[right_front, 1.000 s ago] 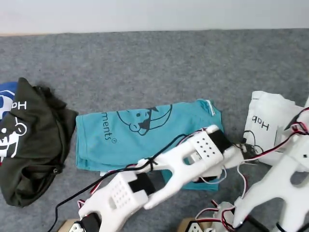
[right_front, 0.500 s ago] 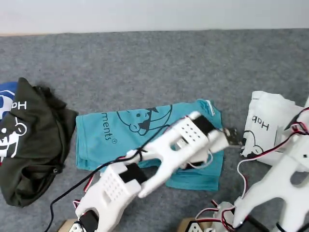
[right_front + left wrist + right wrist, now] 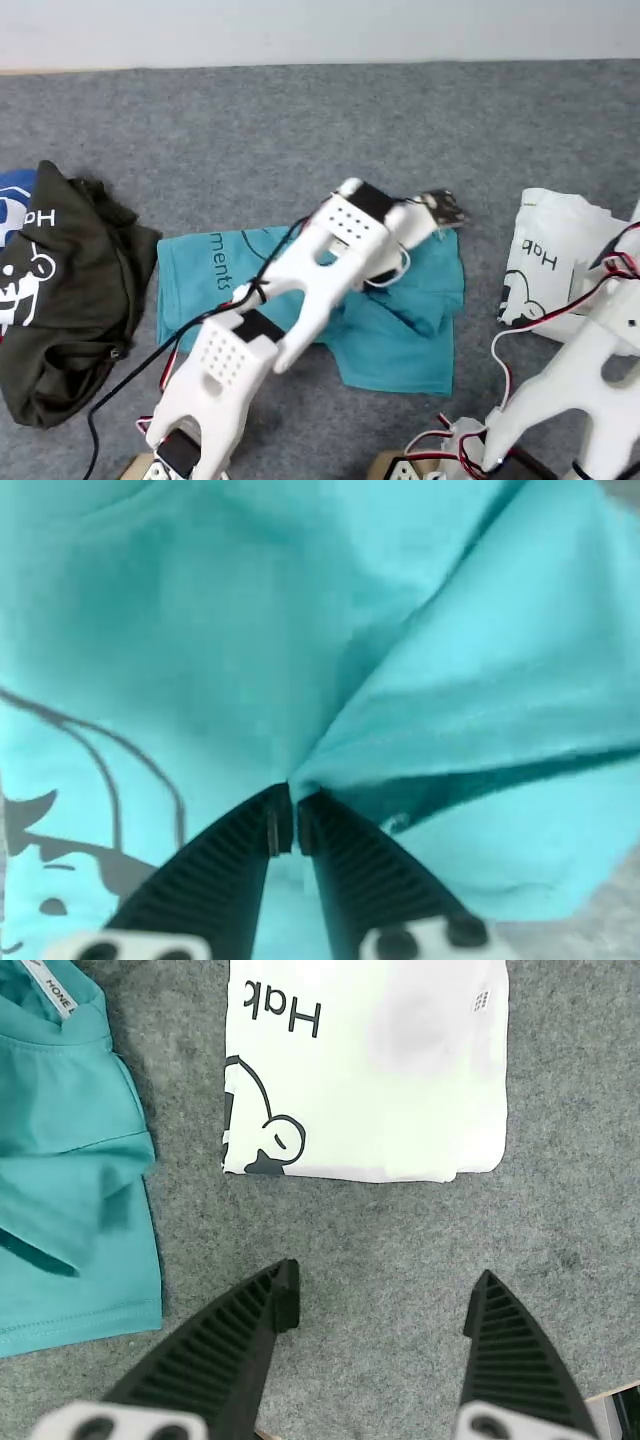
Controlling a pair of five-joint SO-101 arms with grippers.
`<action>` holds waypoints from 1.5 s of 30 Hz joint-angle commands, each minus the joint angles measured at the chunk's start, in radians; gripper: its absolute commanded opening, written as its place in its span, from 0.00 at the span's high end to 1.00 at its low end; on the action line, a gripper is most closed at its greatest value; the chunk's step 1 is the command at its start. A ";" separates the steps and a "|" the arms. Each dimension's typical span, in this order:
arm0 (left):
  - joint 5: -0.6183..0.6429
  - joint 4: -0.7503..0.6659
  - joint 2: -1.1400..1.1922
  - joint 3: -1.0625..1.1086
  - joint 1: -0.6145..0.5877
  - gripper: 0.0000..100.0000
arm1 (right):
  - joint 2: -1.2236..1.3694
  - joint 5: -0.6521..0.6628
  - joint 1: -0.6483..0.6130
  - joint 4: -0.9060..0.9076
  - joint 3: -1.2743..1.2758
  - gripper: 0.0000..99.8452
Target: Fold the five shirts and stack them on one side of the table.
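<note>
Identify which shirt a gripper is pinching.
The teal shirt, mid-table, pinched by the left gripper. The white shirt lies folded and the dark shirt heaped, both untouched.

I see the grey felt-covered table [image 3: 300,120] carrying a teal cotton shirt with a dark line drawing [image 3: 400,340], rumpled near the middle; a folded white shirt with black print [image 3: 550,260] to its right; a crumpled dark olive shirt [image 3: 60,300] at the left, overlapping a blue shirt [image 3: 12,195].

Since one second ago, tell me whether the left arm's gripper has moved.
Yes. Shut on the teal printed shirt, the left gripper swung away from the folded white shirt, farther across the table.
</note>
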 commanded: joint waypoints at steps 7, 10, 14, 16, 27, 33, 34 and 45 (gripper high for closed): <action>-0.040 0.052 0.164 -0.269 -0.132 0.98 | -0.028 -0.005 0.012 0.039 -0.003 0.73; -0.040 0.109 0.192 -0.375 -0.149 0.94 | -0.028 -0.005 0.012 0.039 -0.003 0.73; -0.038 0.130 0.204 -0.446 -0.166 0.90 | -0.028 -0.006 0.012 0.039 -0.003 0.73; -0.038 0.130 0.196 -0.447 -0.169 0.89 | -0.028 -0.006 0.012 0.039 -0.003 0.73; -0.034 0.132 -0.006 -0.412 -0.146 0.89 | -0.030 -0.006 0.013 0.041 -0.003 0.73; -0.034 0.130 -0.149 -0.134 -0.015 0.89 | -0.030 -0.009 0.012 0.039 0.012 0.73; -0.035 0.129 -0.164 -0.093 0.008 0.89 | -0.030 -0.008 0.012 0.039 0.025 0.73; -0.044 -0.021 -0.038 -0.058 -0.009 0.89 | -0.038 -0.006 0.012 0.039 0.089 0.73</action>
